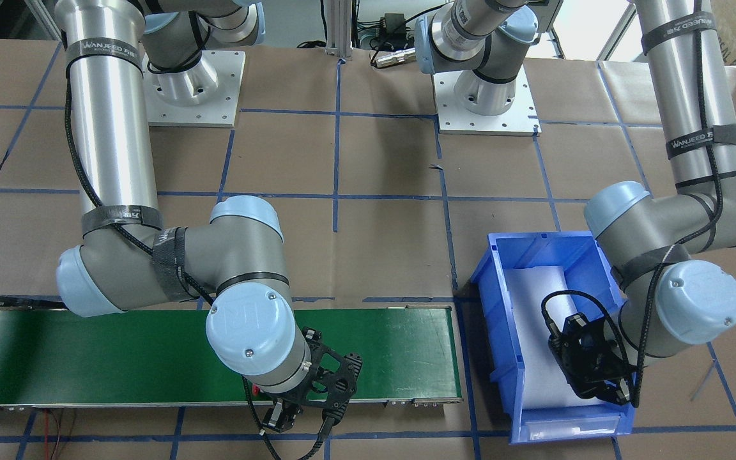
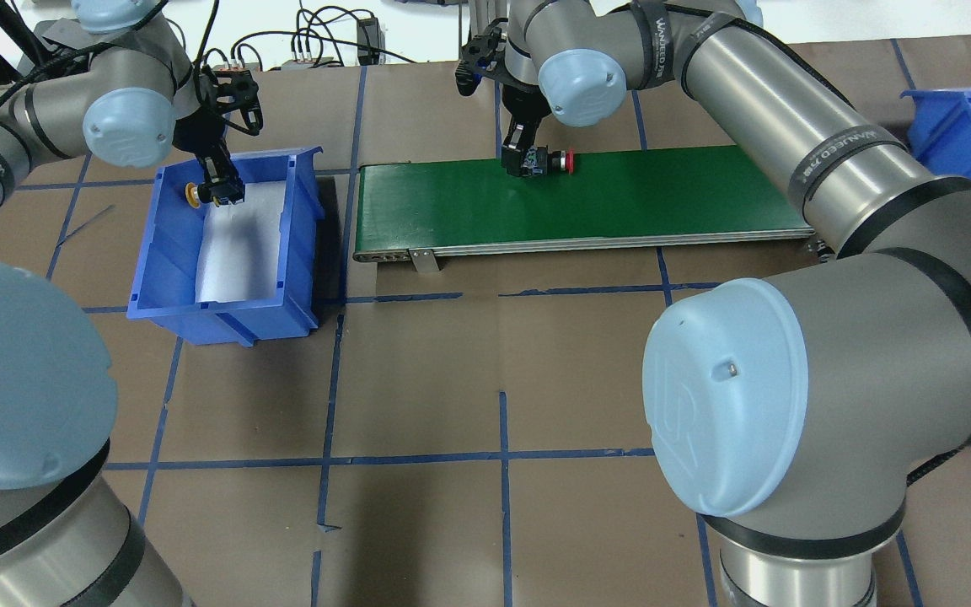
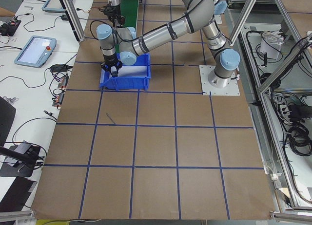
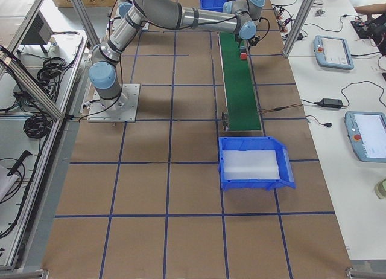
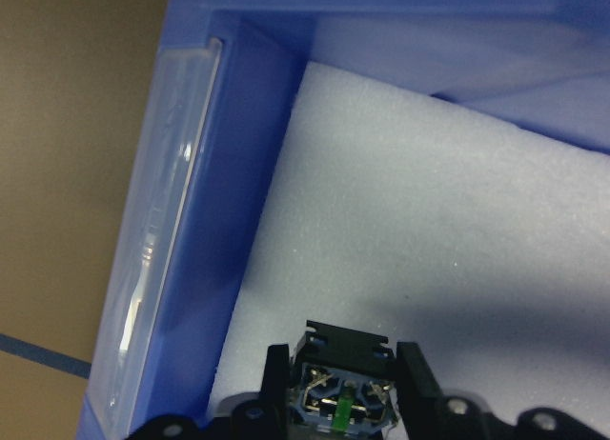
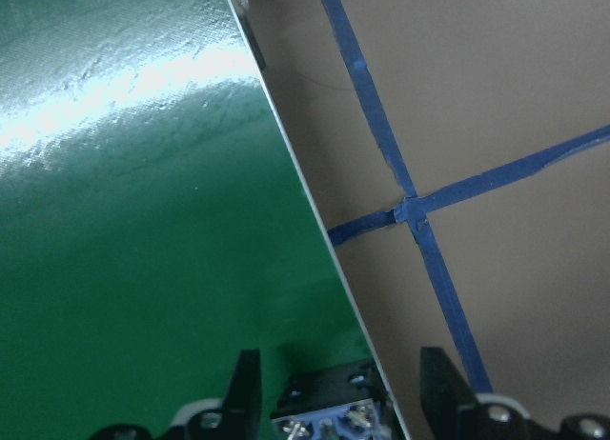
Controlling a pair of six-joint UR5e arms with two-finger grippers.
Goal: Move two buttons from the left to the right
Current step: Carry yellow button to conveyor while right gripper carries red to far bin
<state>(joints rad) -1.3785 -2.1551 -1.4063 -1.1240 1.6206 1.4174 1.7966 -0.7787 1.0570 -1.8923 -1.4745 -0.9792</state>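
Working two buttons at once, by the look of it.

Left hand (image 2: 222, 194) is down in the far end of the left bin (image 2: 224, 308). Its fingers are closed tight on the yellow button (image 5: 343, 392), body pinched between them, cap sticking out sideways. White foam (image 5: 429, 221) lies beneath. Cannot tell whether the button is clear of the foam or touching it.

Right hand (image 2: 519, 162) is low over the belt (image 2: 637, 194), at its far edge. Red button (image 2: 551, 160) lies on its side on the green surface, body between the fingers. The wrist view shows a gap on each side of the body, so the fingers stand apart, bracketing it without gripping.

Judgement: yellow is on the first leg, bin to belt. Red is on the second leg, belt to right bin (image 2: 966, 126). Neither has reached the right side.

Next for the left: lift straight up clear of the bin wall, then carry across to the belt end beside the bin. Next for the right: close squarely on the body, not the round cap, and mind the belt edge just beside it.
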